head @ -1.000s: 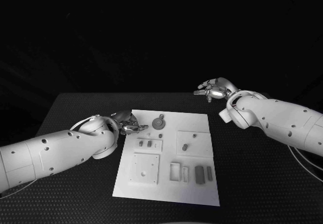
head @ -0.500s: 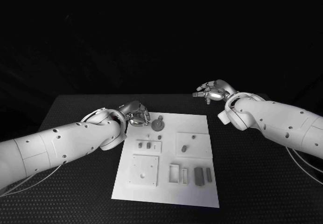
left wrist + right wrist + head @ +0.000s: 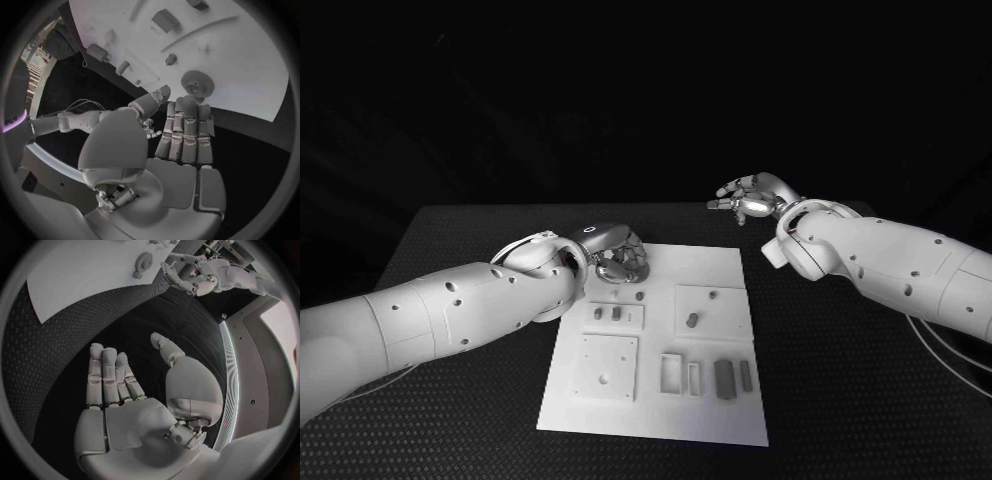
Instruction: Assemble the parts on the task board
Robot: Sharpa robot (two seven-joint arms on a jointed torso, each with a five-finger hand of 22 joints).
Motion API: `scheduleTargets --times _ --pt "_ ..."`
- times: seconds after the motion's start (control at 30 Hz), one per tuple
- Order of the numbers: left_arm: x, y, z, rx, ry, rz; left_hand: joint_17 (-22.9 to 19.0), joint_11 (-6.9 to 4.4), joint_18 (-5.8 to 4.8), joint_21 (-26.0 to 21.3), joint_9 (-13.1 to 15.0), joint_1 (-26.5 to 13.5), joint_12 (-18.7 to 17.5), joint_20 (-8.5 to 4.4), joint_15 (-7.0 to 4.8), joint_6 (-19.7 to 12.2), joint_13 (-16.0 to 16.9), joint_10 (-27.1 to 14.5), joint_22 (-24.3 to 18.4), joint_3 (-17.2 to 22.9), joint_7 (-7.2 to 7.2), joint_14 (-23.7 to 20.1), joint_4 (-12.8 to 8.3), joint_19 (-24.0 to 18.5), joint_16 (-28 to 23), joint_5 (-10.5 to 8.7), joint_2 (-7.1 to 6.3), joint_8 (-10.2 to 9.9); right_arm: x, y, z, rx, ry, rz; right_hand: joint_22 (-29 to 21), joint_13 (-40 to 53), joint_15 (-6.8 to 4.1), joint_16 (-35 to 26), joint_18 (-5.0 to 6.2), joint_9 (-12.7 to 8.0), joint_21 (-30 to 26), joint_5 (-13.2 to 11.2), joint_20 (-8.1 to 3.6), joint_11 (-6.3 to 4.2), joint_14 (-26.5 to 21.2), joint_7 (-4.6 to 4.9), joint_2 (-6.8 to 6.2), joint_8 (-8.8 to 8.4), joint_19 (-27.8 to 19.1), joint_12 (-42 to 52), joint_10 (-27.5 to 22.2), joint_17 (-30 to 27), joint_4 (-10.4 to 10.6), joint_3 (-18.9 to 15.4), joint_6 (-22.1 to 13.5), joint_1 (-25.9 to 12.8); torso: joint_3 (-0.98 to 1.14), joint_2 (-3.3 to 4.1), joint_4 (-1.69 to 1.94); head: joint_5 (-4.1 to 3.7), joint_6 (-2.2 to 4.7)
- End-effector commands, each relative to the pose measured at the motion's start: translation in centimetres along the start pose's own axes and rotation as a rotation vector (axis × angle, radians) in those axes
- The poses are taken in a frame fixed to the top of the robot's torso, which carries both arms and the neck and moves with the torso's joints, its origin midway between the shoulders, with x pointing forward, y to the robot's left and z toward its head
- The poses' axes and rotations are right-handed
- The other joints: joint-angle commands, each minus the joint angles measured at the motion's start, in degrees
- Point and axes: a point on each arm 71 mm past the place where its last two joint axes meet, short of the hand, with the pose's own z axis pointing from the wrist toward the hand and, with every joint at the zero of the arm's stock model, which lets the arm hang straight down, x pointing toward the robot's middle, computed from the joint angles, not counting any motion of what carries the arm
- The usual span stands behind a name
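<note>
The white task board (image 3: 711,262) lies in the middle of the black table. My left hand (image 3: 616,254) hovers over the board's far left corner, fingers partly curled and holding nothing. In the left wrist view a round toothed gear (image 3: 197,84) lies flat on the board just past the fingertips (image 3: 187,107) of my left hand (image 3: 178,150). My right hand (image 3: 750,196) is open beyond the board's far right corner, off the board. Its fingers (image 3: 107,375) are straight over bare black table, and the gear (image 3: 144,262) shows far off.
Small grey parts lie on the board: two short pieces (image 3: 607,313) on a raised square, a peg (image 3: 692,320) on another, two dark bars (image 3: 734,377) near the front right. A white square plate (image 3: 609,366) and white slotted blocks (image 3: 682,373) sit at the front.
My left hand has swung from beside the board's left edge to over its far left corner, covering the gear. The right hand has barely shifted.
</note>
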Motion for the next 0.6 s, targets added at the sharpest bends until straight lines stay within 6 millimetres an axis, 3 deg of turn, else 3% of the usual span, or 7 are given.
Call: scheduleTargets --times 0.03,0.27,0.6 --pt "0.6 -0.9 0.4 0.071 0.075 0.103 0.77 0.20 0.26 0.14 -0.28 -0.58 -1.33 -1.92 -0.04 -0.79 -0.30 -0.49 0.43 -1.02 0.00 0.71 0.27 0.82 1.13 -0.42 -1.71 -0.69 0.2 0.1 0.0 -0.008 0.016 0.001 1.13 -0.08 0.18 0.40 0.78 -0.07 -0.36 0.29 0.50 0.00 -0.39 2.64 0.02 0.24 -0.04 0.29 -0.29 -0.10 -0.08 -0.32 -0.25 -0.48 -0.05 -0.06 0.08 -0.19 -0.14" --pt "1.6 -1.6 0.9 0.091 0.118 0.175 3.53 -0.45 0.83 1.67 -0.30 -0.08 -3.50 -2.66 -0.93 0.44 -0.08 2.21 2.18 -3.26 -0.40 1.81 0.11 2.65 5.21 0.52 -0.71 -0.62 0.3 0.2 -0.1 -0.010 0.019 0.002 1.13 -0.11 0.18 0.42 0.78 -0.08 -0.36 0.28 0.50 0.00 -0.39 2.64 0.03 0.25 -0.04 0.31 -0.29 -0.12 -0.08 -0.33 -0.24 -0.49 -0.07 0.03 0.10 -0.31 -0.18" --pt "2.6 -1.3 1.4 0.080 0.157 0.209 4.43 -0.43 1.05 2.23 -0.39 0.11 -4.57 -2.82 -0.93 0.89 -0.02 2.70 2.82 -3.42 -0.35 2.15 0.20 3.36 6.89 0.75 -0.25 -0.73 0.3 0.3 -0.2 -0.013 0.021 0.003 1.13 -0.15 0.18 0.45 0.78 -0.10 -0.36 0.29 0.50 0.00 -0.39 2.64 0.04 0.27 -0.03 0.34 -0.29 -0.15 -0.09 -0.36 -0.24 -0.52 -0.17 0.21 -0.10 -0.61 -0.37"
